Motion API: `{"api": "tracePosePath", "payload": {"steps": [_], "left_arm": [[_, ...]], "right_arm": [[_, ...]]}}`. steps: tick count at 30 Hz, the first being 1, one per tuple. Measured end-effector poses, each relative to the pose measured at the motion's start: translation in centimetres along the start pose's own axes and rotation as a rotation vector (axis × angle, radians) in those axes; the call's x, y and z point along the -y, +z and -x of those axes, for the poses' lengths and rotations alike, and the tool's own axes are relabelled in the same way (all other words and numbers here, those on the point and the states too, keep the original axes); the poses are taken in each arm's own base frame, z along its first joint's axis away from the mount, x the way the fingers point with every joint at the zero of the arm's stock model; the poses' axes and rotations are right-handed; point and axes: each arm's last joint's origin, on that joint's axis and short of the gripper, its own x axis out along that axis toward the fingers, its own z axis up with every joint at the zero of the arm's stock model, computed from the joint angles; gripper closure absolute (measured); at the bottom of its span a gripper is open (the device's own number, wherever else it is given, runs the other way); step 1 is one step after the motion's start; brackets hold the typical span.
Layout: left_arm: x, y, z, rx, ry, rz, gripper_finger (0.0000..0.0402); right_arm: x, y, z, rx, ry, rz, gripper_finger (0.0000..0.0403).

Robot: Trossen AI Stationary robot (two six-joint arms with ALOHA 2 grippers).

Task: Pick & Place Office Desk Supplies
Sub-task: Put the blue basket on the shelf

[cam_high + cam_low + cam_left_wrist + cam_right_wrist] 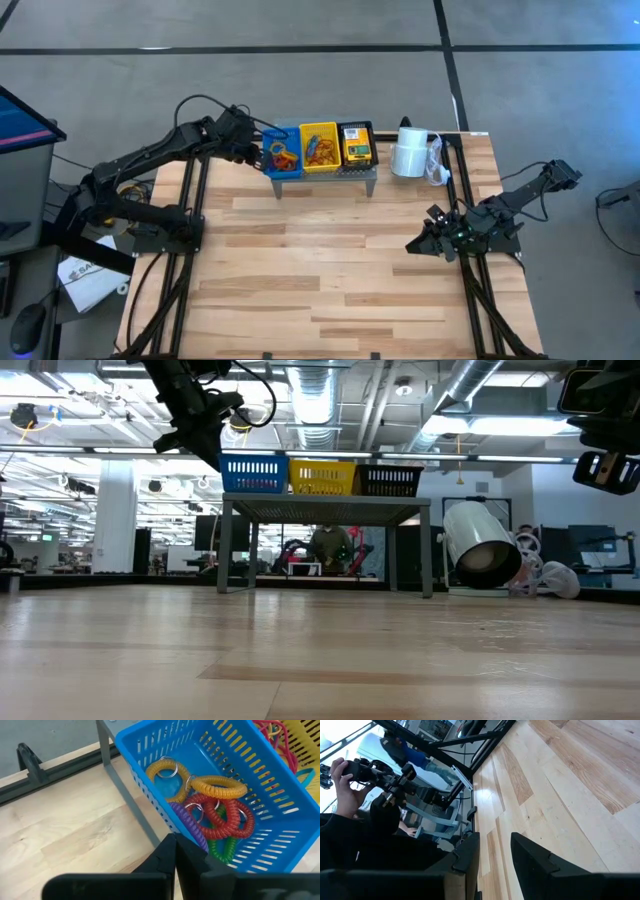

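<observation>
Three small baskets stand in a row on a grey perforated shelf (368, 176) at the table's far edge: blue (283, 152), yellow (320, 145) and black (357, 145). The blue basket (260, 785) holds several coiled loops: yellow (218, 785), red (227, 817), purple (187, 822) and green (220, 847). My left gripper (175, 851) is shut with nothing between its fingers, and stands just above the blue basket's left rim (226, 460). My right gripper (495, 852) is mostly shut and holds nothing. It waits well above the table's right side (415, 243). My left gripper's shut fingertips (214, 458) slant down toward the blue basket's left rim from the table's left. Whether they touch the rim I cannot tell.
A white hollow cylinder (410, 155) lies right of the shelf at the far right. Bare wooden tabletop (320, 270) stretches from the shelf to the near edge. In the right wrist view a person's hand (342, 782) holds a device beyond the table.
</observation>
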Motion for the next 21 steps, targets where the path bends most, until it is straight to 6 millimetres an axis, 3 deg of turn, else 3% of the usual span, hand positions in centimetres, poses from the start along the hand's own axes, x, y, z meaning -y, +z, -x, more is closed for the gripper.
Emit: {"api": "tracePosePath", "payload": {"steps": [21], "left_arm": [[0.07,0.10,0.00,0.010,-0.009,-0.024,0.0401]], "right_arm": [[0.01,-0.01,0.00,0.000,0.000,0.000,0.0294]]}}
